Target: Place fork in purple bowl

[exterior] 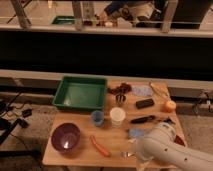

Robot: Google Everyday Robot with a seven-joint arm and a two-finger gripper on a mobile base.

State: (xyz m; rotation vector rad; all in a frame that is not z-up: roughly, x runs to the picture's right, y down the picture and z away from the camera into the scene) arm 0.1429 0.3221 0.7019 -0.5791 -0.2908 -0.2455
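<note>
The purple bowl stands at the table's front left, upright, with a paler inside. The fork shows as a small shiny piece lying on the wood near the front edge, right of the orange stick. My white arm reaches in from the lower right and covers the front right of the table. My gripper is at the arm's lower left end, right beside the fork and partly hidden by the arm. The bowl is well to the left of the gripper.
A green tray sits at the back left. A blue cup and a white cup stand mid-table. An orange stick lies right of the bowl. A black-handled utensil, a black block and an orange fruit are to the right.
</note>
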